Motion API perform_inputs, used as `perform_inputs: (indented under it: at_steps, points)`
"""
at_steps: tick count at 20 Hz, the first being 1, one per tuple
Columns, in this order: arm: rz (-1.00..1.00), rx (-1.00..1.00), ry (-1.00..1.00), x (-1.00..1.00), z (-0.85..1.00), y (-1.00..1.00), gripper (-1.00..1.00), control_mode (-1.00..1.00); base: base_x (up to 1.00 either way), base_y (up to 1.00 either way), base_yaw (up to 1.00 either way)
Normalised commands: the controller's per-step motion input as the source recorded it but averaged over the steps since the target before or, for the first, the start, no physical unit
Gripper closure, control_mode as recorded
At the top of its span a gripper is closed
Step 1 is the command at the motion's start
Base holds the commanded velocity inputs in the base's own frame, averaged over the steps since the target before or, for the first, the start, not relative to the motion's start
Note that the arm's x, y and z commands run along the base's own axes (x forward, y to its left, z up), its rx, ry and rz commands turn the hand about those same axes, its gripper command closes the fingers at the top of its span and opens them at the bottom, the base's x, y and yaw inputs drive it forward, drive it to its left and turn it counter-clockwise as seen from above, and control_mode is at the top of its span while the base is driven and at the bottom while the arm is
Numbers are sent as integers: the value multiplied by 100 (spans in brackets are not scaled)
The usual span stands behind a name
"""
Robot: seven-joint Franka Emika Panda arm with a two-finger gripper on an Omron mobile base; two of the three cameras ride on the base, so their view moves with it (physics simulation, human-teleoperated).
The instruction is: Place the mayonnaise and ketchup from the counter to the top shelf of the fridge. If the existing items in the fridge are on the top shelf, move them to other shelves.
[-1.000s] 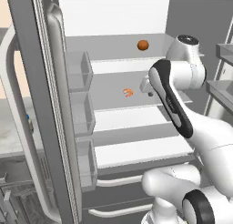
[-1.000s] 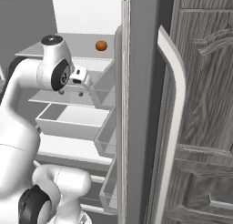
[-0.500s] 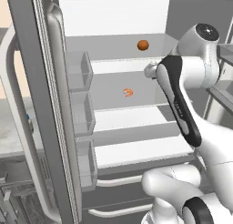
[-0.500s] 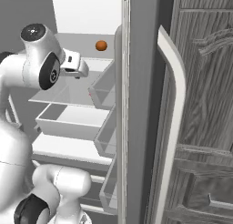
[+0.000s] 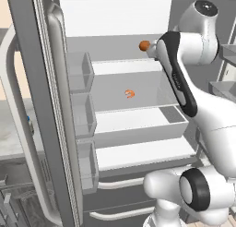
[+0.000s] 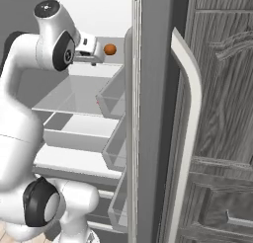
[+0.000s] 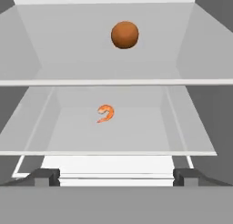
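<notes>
Left base view: arm has risen from the middle shelf; orange ball (image 5: 144, 45) on top shelf (image 5: 124, 67), just beside the wrist.
Right base view: gripper (image 6: 97, 52) lifted, ball just ahead.
Hand view: fingertips (image 7: 45, 176) spread wide, empty; shrimp (image 7: 105, 113) ahead below; ball must move next; mayonnaise, ketchup unseen.

You have one orange ball (image 7: 124, 34) around the middle of the top shelf (image 7: 113, 82) and one shrimp (image 7: 105, 114) mid-shelf below it. You can count three shelves in the fridge (image 5: 138, 64) and three door bins (image 5: 80, 71) at its left edge.
</notes>
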Motion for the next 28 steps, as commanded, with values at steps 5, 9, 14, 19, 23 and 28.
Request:
perform_inputs:
  at_steps: [5,9,14,19,23,28]
  points:
    - [-1,0,0,71,0,-8,-100,-100,0,0,0]
    - [0,0,0,68,-1,0,-100,-100,0,0,0]
    - [0,0,0,53,-5,0,-100,-100,0,0,0]
    - [-3,0,1,53,-32,0,-100,-100,0,0,0]
    - [-3,0,0,61,-30,0,-100,-100,0,0,0]
    - [-3,0,1,60,-12,0,-100,-100,0,0,0]
